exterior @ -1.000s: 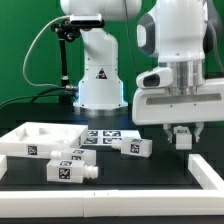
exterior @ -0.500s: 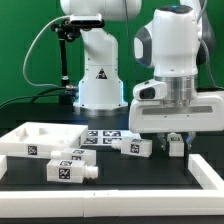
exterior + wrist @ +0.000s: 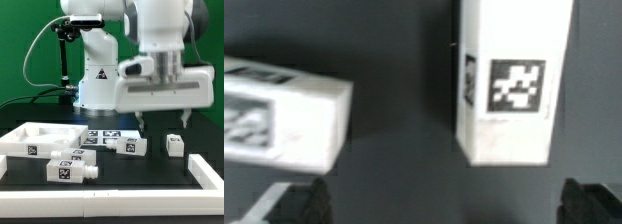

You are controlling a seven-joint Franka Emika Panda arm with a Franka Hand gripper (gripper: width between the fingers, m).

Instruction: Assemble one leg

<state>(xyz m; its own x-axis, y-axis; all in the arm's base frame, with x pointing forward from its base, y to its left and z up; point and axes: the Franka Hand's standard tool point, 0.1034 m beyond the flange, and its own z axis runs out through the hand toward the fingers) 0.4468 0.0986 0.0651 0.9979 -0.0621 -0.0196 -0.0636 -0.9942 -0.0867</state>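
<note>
My gripper [image 3: 162, 120] hangs open and empty above the table, with its fingertips [image 3: 185, 118] well clear of the parts. A small white leg [image 3: 174, 145] with a tag lies on the black table just below it, towards the exterior view's right. Another leg [image 3: 133, 146] lies to its left. Two more legs [image 3: 68, 170] lie near the front left. In the wrist view the gripper [image 3: 445, 205] is open with nothing between its fingers [image 3: 295, 205]. A long tagged leg [image 3: 509, 80] and part of another leg [image 3: 278, 110] lie below it.
A large flat white panel with a raised rim [image 3: 20, 140] lies at the exterior view's left. The marker board [image 3: 105, 132] lies by the robot base [image 3: 100, 85]. Another white part [image 3: 205, 170] sits at the front right edge.
The gripper has risen and shifted to the exterior view's left. It left the small leg it was down at lying on the table.
</note>
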